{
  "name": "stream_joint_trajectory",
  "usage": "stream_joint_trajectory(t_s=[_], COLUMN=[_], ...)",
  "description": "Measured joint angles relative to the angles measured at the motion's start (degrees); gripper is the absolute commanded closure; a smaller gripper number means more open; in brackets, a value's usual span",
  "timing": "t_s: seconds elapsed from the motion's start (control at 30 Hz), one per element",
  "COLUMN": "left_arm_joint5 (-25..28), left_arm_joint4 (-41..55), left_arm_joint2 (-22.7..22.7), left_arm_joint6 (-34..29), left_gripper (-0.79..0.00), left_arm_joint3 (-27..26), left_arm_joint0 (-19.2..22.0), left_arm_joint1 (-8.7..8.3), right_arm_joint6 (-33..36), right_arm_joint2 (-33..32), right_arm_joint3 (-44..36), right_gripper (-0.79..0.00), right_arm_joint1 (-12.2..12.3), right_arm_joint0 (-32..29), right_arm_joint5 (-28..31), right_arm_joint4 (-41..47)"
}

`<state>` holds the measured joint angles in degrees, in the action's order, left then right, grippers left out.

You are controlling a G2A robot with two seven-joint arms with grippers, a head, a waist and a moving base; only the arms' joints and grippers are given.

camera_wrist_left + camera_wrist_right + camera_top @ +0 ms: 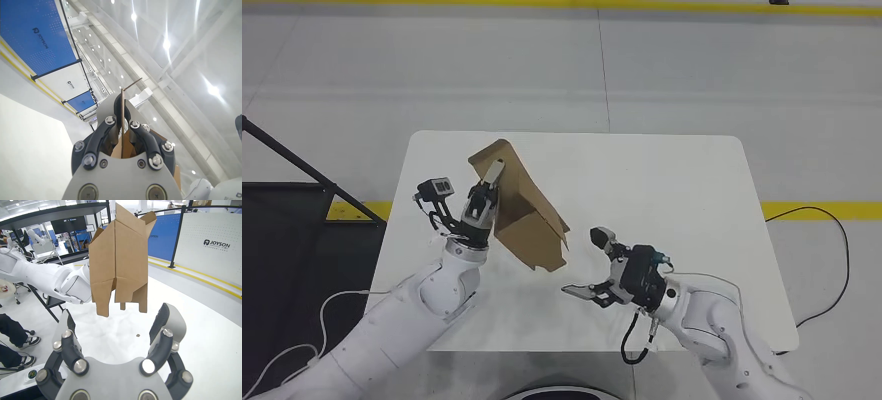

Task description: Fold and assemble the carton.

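Closest to the lens in the right wrist view, the right gripper (116,317) is seen spread wide with nothing between its pads (158,321); in the top view it is placed low, just right of centre, near the carton (527,215) but apart from it. The carton is found left of centre in the top view, held tilted above the table (672,190); its tube is partly opened and its lower flaps (102,302) hang unfolded; one wall is pinched from both sides by the left gripper (122,102), clamped on the cardboard.

Risks are judged thus: the carton is carried by a single thin pinch — a push from the right gripper could make it pivot or be dragged out of that hold; the tube, not yet squared, could be flattened if a wall is pressed rather than a crease; a flap bent in the air, with nothing behind it, could spring back or be creased off its score line; a flap could be snagged on the table if the carton is lowered aslant.

Counted: one carton; at least three hanging flaps, a fourth not made out for certain; two grippers — one clenched, one released; one table; one small dark speck (138,335) on it.
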<state>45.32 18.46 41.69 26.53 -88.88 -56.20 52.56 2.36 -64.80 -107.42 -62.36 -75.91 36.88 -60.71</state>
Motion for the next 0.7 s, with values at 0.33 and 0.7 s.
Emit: stream_joint_trajectory(t_s=[0.33, 0.7], left_arm_joint5=[-1.01, -5.3], left_arm_joint4=[-0.71, 14.25], left_arm_joint2=[0.8, 4.3], left_arm_joint6=[-1.65, -12.19], left_gripper=[0.0, 0.0], left_arm_joint3=[-0.91, -2.36], left_arm_joint0=[-0.86, -3.08], left_arm_joint1=[0.16, 1.6], right_arm_joint6=[0.24, -3.52], right_arm_joint2=[-0.29, -2.52], right_arm_joint3=[-0.23, -2.23], right_gripper=[-0.785, -0.785], right_arm_joint1=[-0.06, 0.08], right_arm_joint0=[-0.19, -3.72], right_arm_joint5=[-1.94, -8.4], right_arm_joint4=[-1.04, -8.32])
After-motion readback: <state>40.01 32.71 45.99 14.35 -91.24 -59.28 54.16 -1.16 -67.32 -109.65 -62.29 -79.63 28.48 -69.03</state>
